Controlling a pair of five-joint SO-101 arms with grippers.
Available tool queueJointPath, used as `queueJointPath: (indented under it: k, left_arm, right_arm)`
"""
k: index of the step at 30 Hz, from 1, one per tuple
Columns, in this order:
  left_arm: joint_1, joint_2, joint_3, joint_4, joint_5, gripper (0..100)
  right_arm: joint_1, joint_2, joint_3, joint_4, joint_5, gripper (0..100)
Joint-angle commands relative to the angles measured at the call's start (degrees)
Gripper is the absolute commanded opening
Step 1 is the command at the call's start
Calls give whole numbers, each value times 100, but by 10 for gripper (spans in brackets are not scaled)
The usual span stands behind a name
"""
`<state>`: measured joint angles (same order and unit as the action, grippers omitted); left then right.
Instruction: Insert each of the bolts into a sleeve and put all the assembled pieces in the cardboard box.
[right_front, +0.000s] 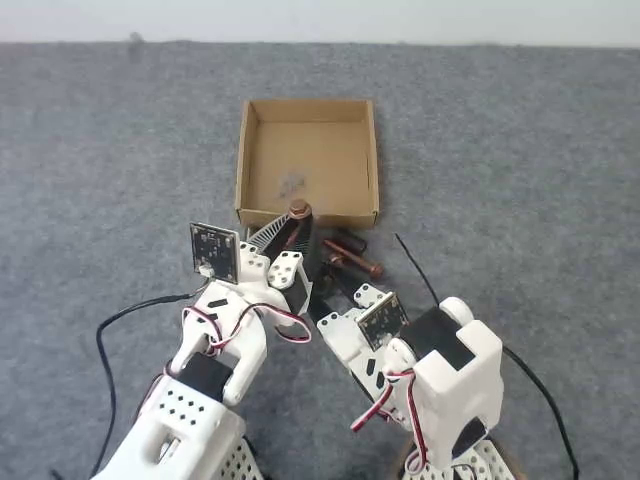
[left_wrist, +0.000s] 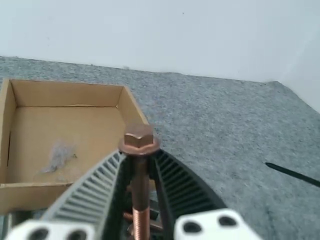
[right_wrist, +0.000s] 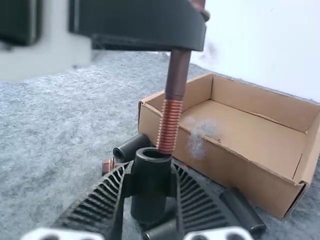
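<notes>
The left hand (left_wrist: 139, 167) pinches a bolt (left_wrist: 139, 142) upright, head up, its threaded tip at the mouth of the black sleeve (right_wrist: 149, 197) clamped upright in the right hand (right_wrist: 150, 170), just before the cardboard box (right_wrist: 240, 175), with loose sleeves (right_wrist: 131, 146) on the grey surface (right_wrist: 60, 130).

No writing, number or sign can be read. The box (right_front: 243, 160) at twelve o'clock, the bolt (left_wrist: 139, 143) and the sleeve (right_wrist: 150, 186) look plain. Marks on the boards (right_front: 215, 252) are too small.
</notes>
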<state>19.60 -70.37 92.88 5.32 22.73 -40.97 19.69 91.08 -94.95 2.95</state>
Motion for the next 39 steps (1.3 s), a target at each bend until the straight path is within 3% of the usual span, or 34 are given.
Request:
queueJointPath:
  k: [1,39]
  left_arm:
    - [53,88,-75,53,70,12]
    - [299,97,-127,70,88,12]
  right_arm:
    - [110,-57,53,-31,0,6]
    - [233,-66,0,-13,237,6]
